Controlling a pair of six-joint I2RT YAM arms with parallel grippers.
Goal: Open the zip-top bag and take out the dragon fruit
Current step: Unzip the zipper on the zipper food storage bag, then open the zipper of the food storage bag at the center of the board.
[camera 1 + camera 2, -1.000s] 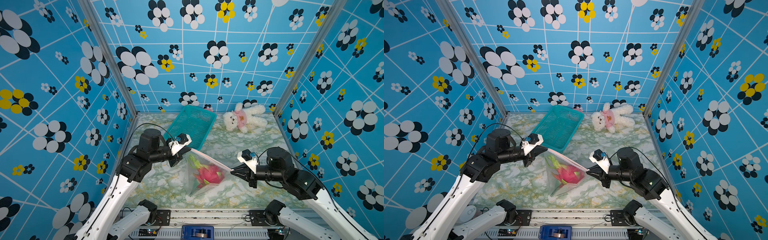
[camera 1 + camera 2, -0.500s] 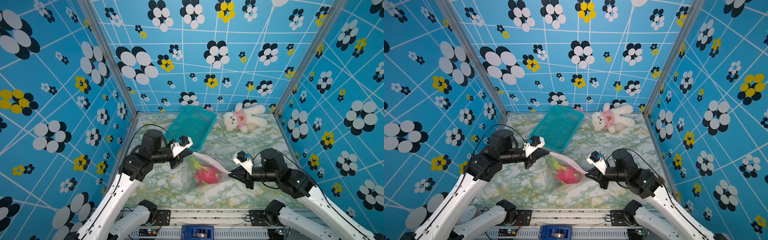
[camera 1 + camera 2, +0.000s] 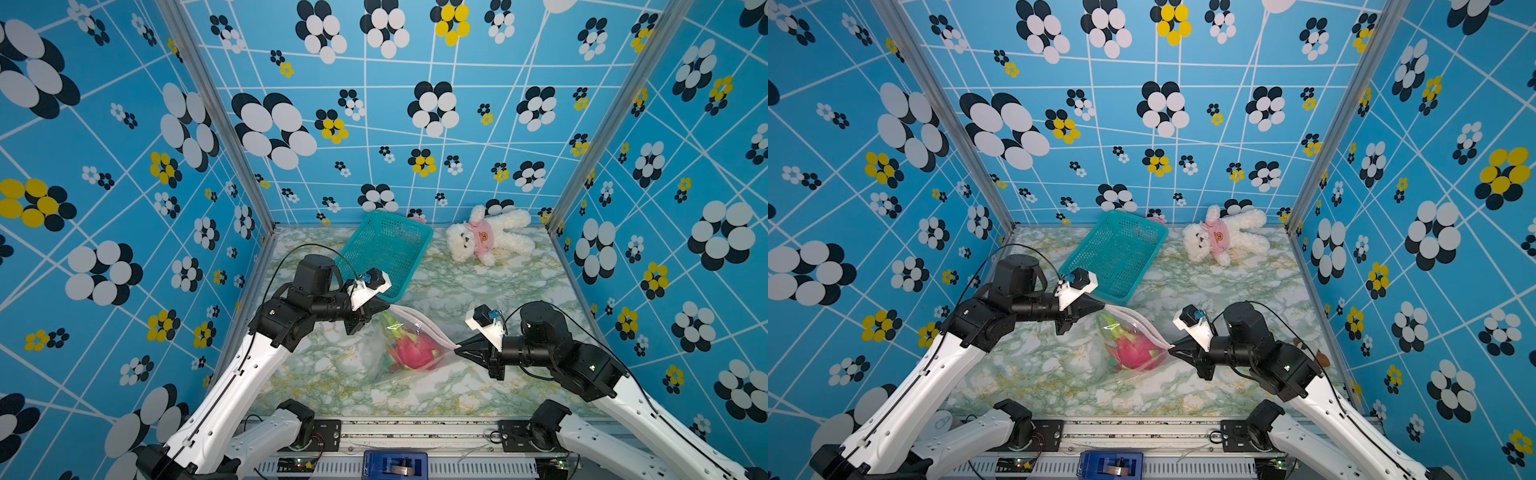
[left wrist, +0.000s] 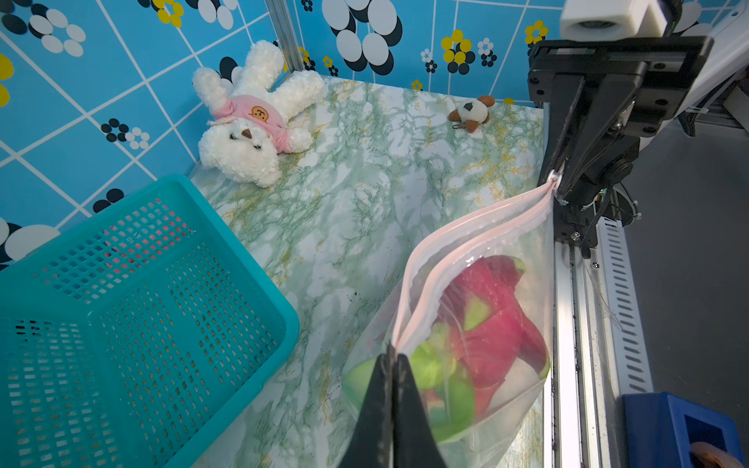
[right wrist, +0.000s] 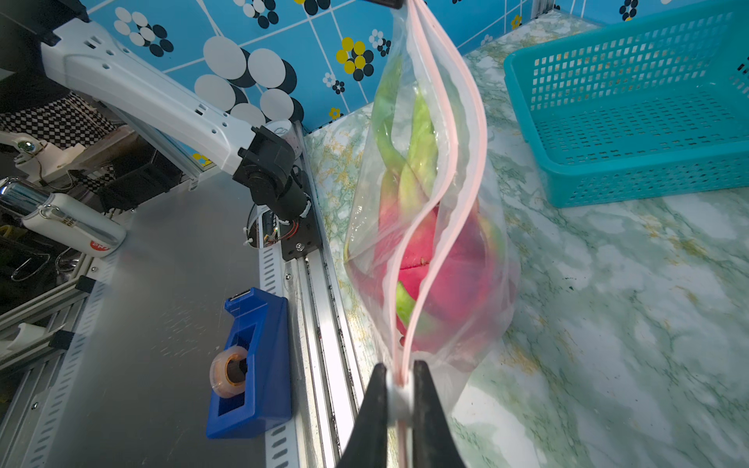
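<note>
We see the zip-top bag (image 3: 399, 332) hanging between the two arms, over the front middle of the counter (image 3: 519, 282). The left tool (image 3: 388, 308) is pressed together on one end of the bag's top edge, and its two black fingers (image 4: 377, 405) pinch the plastic there. The right tool (image 3: 457, 345) pinches the other end, and the little white slider (image 5: 399, 395) sits right between its fingers (image 5: 429, 413).

The pink zip strip (image 4: 531, 202) runs from one tool to the other. Its two sides are apart in the middle and meet at both ends, so the top is open.

The dragon fruit (image 3: 413, 353) is inside the bag — pink with green tips, low down and nearer the right tool. The bottom of the bag looks like it touches the counter, but we cannot tell for sure.

A teal basket (image 3: 386, 249) stands just behind the left tool. A white teddy bear (image 3: 488, 239) in a pink shirt lies at the back, near the basket.
</note>
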